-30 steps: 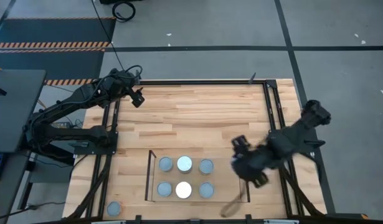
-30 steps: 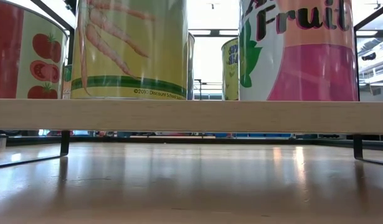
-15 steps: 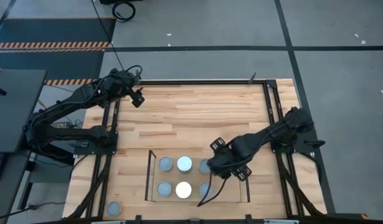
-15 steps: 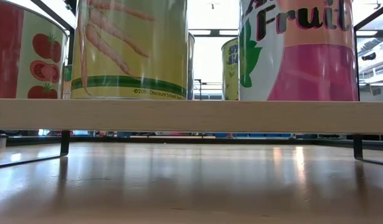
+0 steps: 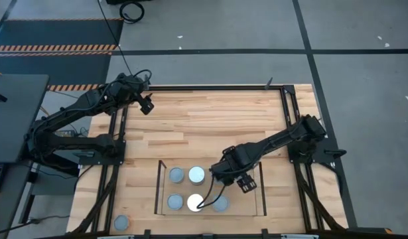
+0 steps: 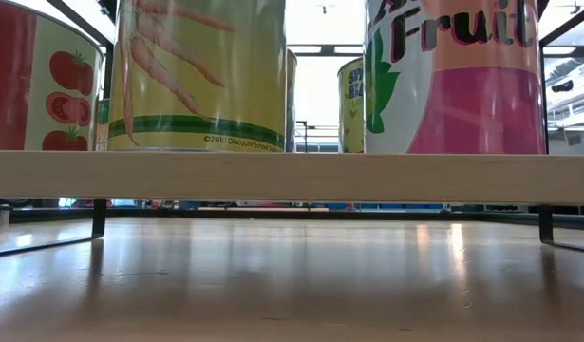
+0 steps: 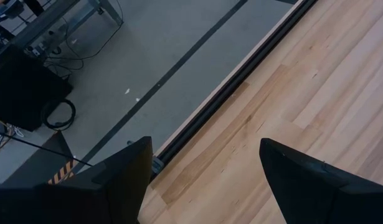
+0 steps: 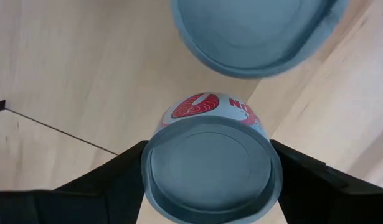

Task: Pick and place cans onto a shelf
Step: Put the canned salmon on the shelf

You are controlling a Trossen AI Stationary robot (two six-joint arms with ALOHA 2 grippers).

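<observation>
Over the shelf's [image 5: 260,199] right half, the right end effector [image 5: 225,174] straddles a salmon-labelled can [image 8: 208,167], one finger [image 8: 91,186] on each side; whether they press its wall I cannot tell. That can stands on the shelf's far row, just beside a neighbouring can [image 8: 256,31]. Four more cans sit left of it on the shelf, including a bright-topped one [image 5: 195,202]; a sixth [image 5: 220,203] partly shows under the cable. One can [image 5: 122,222] waits on the counter [image 5: 210,123] at the near left corner, so the job looks mostly done. At the counter's far left, the left end effector [image 5: 146,106] hangs wide and empty. The cans leave room for withdrawing.
</observation>
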